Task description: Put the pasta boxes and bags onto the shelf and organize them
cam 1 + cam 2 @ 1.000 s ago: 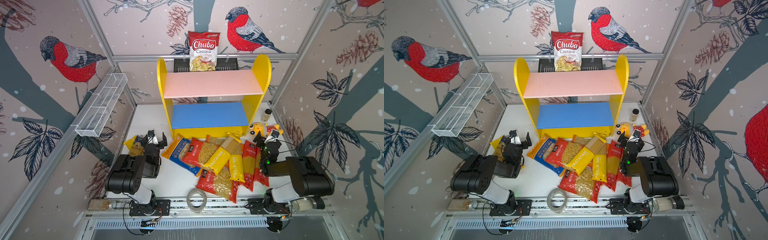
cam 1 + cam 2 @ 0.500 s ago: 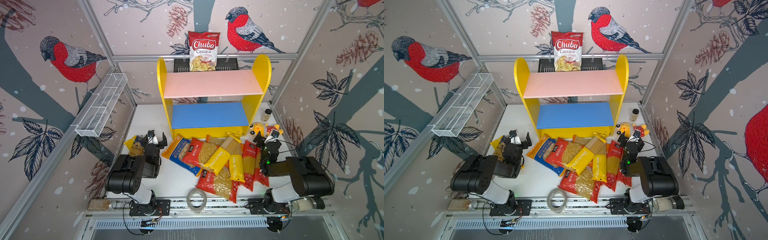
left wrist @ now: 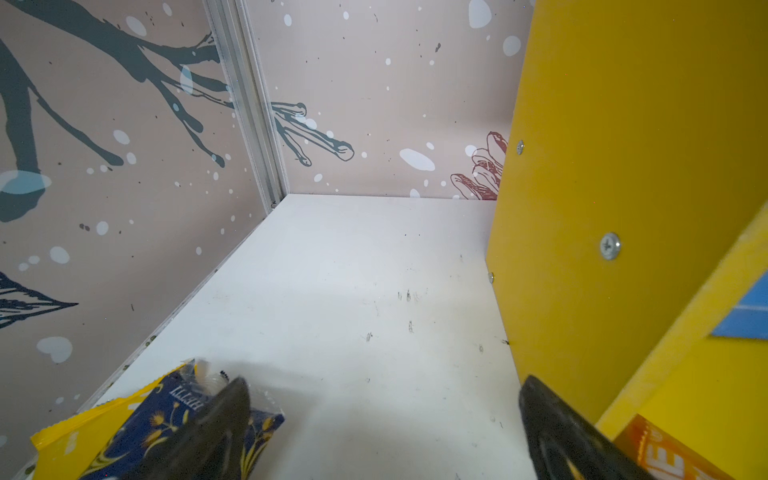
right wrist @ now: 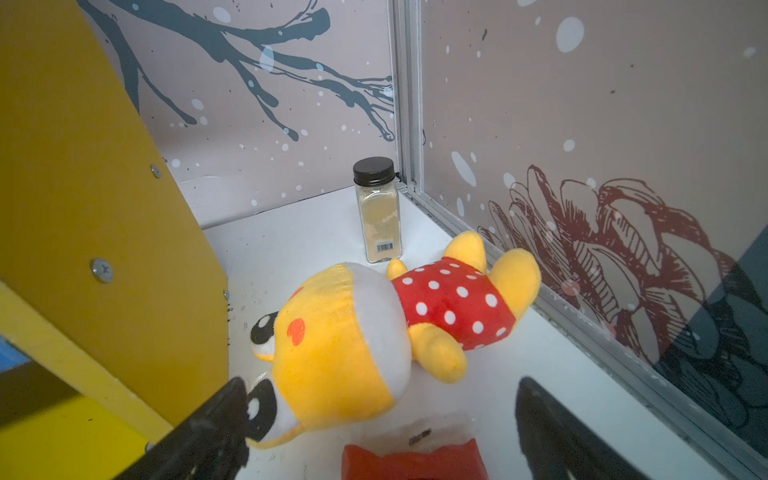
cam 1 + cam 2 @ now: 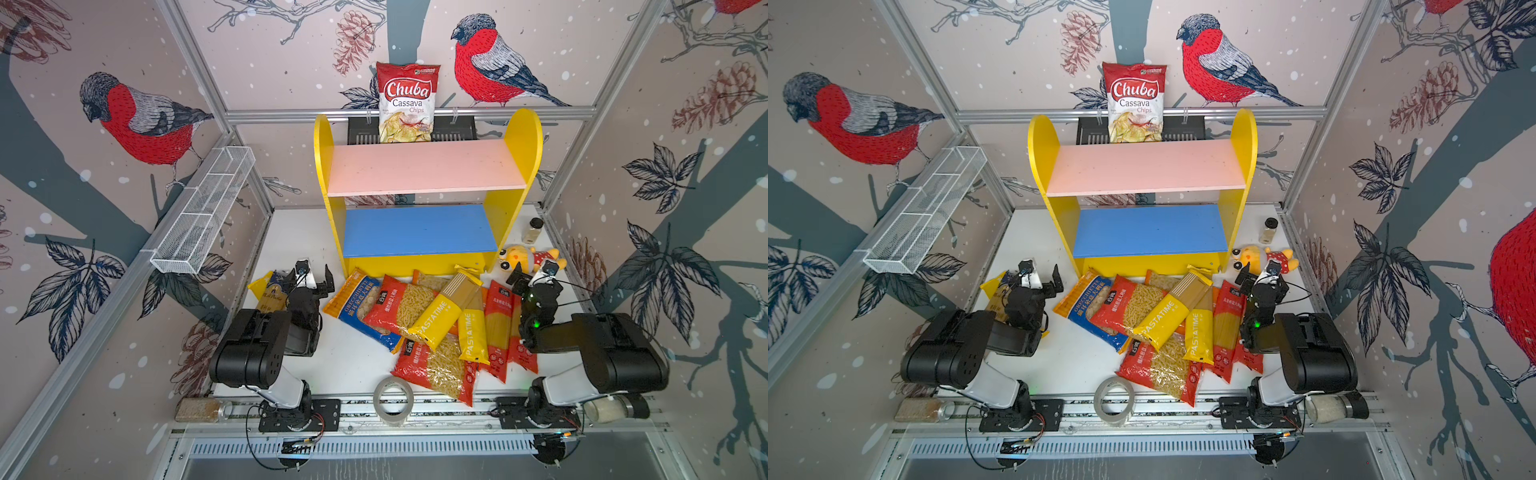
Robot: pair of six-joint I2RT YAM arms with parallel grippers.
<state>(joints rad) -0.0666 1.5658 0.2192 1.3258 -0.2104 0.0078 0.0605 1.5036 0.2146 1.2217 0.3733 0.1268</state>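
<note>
While the two-tier shelf [image 5: 328, 166] at the centre back carries nothing on its pink board [image 5: 424, 166] or blue board [image 5: 415, 230], every pasta pack lies on the white bench [image 5: 299, 232] in front of it, so the task looks not yet begun. At the left of both top views, the navy-gold spaghetti pack [image 5: 268, 291] lies partly beneath the left tool [image 5: 310, 277], its long axis slanting toward the upper right. The tool's jaws are spread wide and hold nothing, apparently ready for a first pick. In the middle the heap overlaps: the blue-orange bag [image 5: 357, 307] and a red short-pasta bag [image 5: 401, 307] lie angled, and across them a yellow PASTATIME pack [image 5: 442, 318] runs from lower left to upper right, its far end pointing at the shelf's base. A second PASTATIME pack [image 5: 471, 332] and the red spaghetti packs [image 5: 500, 328] lie nearly up-and-down in the frame, short ends toward the shelf. Piled between the arms, they seem set within reach of either. At the right, the right tool [image 5: 534, 277], likewise spread and empty, hovers over the spaghetti packs' upper ends, facing a plush toy [image 4: 345, 332] and a spice jar [image 4: 376, 216].
</note>
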